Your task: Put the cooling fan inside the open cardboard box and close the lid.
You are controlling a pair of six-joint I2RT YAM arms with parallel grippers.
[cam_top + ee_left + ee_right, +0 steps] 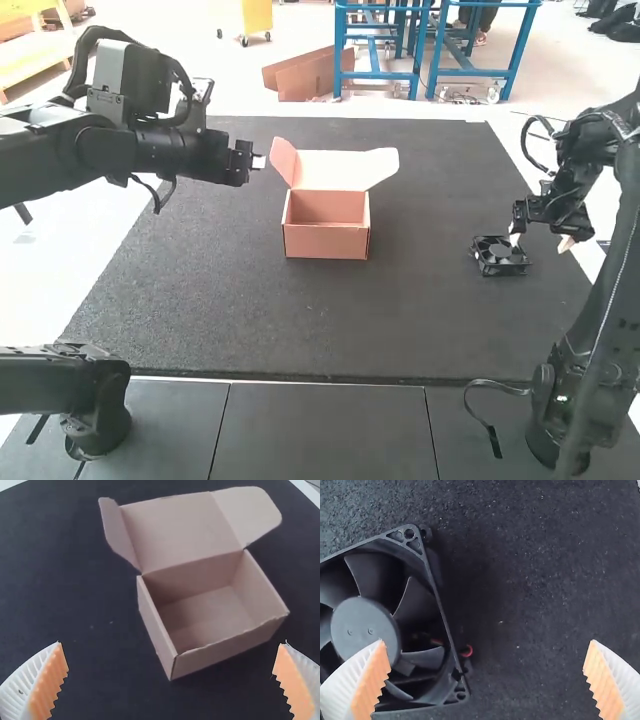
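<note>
A small cardboard box (326, 222) stands open near the middle of the black mat, its lid (335, 166) and side flaps raised at the back; its inside (210, 617) holds nothing. The black cooling fan (499, 255) lies flat on the mat to the box's right. My right gripper (541, 238) hovers open just above the fan's right side, with one finger over the fan (380, 640) and the other over bare mat. My left gripper (258, 161) hangs open in the air to the left of the box's lid, and its wrist camera looks down into the box.
The black mat (200, 290) covers most of the table, with pale table surface showing to its left and right. A loose black cable (490, 400) lies near the right arm's base at the front.
</note>
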